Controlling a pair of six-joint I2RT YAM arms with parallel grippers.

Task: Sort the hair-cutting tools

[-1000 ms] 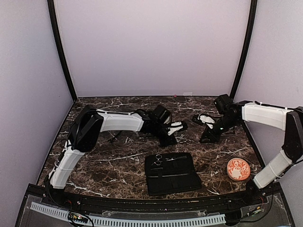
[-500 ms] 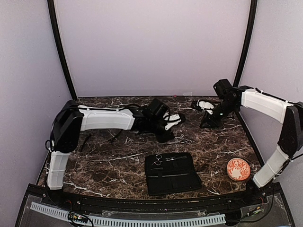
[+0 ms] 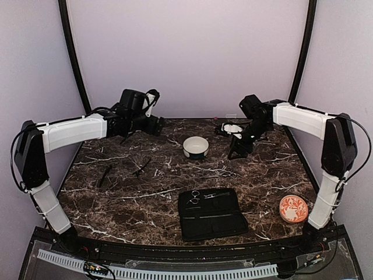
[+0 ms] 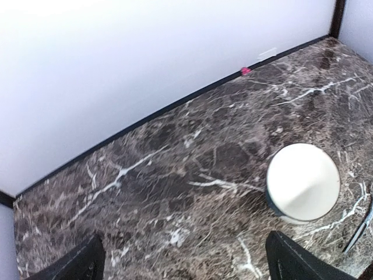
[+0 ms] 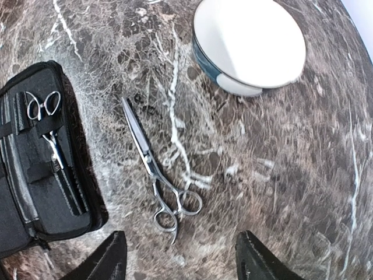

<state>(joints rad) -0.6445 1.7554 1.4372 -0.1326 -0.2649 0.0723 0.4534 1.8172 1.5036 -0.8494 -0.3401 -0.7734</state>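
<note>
We see the left gripper [image 4: 185, 265] raised over the far left of the marble table [image 3: 116, 204]; its fingers [image 4: 81, 265] stand wide apart with only bare stone between them, and it holds nothing. The right gripper [image 5: 183, 259] hangs over the far right of the table, spread less wide but just as empty. Below it a pair of silver scissors [image 5: 158, 175] lies loose on the stone, between the white bowl [image 5: 250, 44] and the black case [image 5: 41, 175] and touching neither. The case lies open near the front middle; a smaller pair of scissors [image 5: 49, 125] sits inside it, rings toward one end. Two thin black sticks [image 3: 105, 175] lie on the left half of the table, near each other but apart, and well away from the case. An orange patterned dish [image 3: 293, 208] sits at the near right.
</note>
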